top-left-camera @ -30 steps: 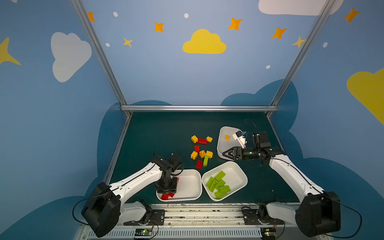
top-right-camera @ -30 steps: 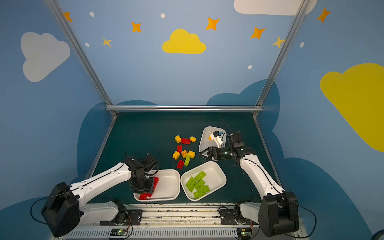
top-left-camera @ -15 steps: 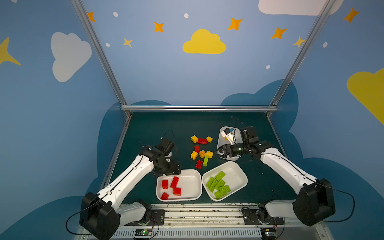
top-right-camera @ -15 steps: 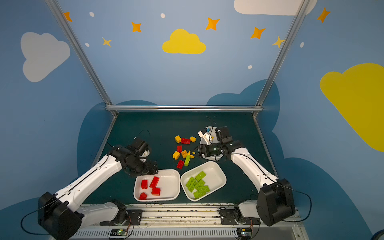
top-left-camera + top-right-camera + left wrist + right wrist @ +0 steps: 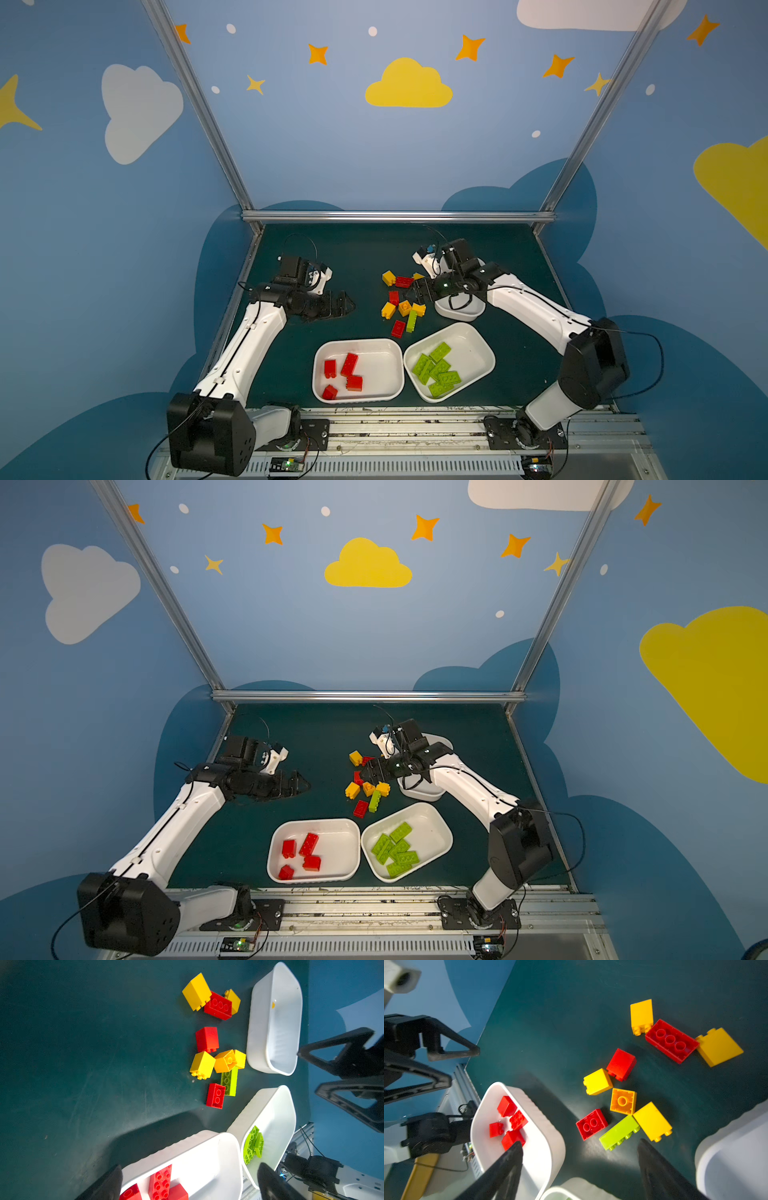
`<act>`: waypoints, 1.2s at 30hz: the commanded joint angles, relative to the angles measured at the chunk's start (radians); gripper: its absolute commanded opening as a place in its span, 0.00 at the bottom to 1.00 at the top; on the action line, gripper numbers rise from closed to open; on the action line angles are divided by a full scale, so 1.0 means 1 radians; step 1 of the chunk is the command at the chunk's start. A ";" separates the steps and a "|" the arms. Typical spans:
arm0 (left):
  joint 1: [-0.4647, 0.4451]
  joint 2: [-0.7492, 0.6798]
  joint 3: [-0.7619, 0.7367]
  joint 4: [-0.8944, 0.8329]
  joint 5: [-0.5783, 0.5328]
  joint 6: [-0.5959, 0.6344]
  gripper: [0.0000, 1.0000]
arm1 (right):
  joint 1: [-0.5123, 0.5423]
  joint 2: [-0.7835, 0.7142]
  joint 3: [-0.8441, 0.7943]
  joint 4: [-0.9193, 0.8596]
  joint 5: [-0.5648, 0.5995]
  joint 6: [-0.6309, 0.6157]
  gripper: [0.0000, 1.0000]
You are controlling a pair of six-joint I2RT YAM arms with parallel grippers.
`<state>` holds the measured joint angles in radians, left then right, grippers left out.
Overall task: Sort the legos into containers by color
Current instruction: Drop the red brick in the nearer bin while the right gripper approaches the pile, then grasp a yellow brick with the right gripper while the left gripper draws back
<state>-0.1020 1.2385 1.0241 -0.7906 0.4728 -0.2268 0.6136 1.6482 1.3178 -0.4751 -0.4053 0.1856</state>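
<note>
The left pincer [image 5: 344,305] and right pincer [image 5: 417,292] are gaping empty, the right hovering over loose legos [image 5: 402,303], likely needing to straddle one yellow brick [image 5: 388,310] squarely without nudging the others.

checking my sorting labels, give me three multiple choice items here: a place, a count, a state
1. Where is the loose green brick? A in a tray B on the table beside a loose red brick C in a gripper
2. How many red bricks lie in their tray? A two B four C seven
3. The left gripper is: A open, empty B shut on a brick C gripping a tray rim
Answers: 1 B, it lies there beside the red one; 2 B, four show; 3 A, fingers apart, nothing between.
</note>
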 commanded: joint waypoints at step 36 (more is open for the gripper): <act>0.102 -0.104 -0.181 0.190 0.177 -0.063 0.99 | 0.095 0.863 0.871 -0.182 0.473 -0.216 0.57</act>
<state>-0.0055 1.1496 0.8486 -0.6109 0.6300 -0.2928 0.6991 2.4928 2.1597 -0.6777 0.0097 -0.0086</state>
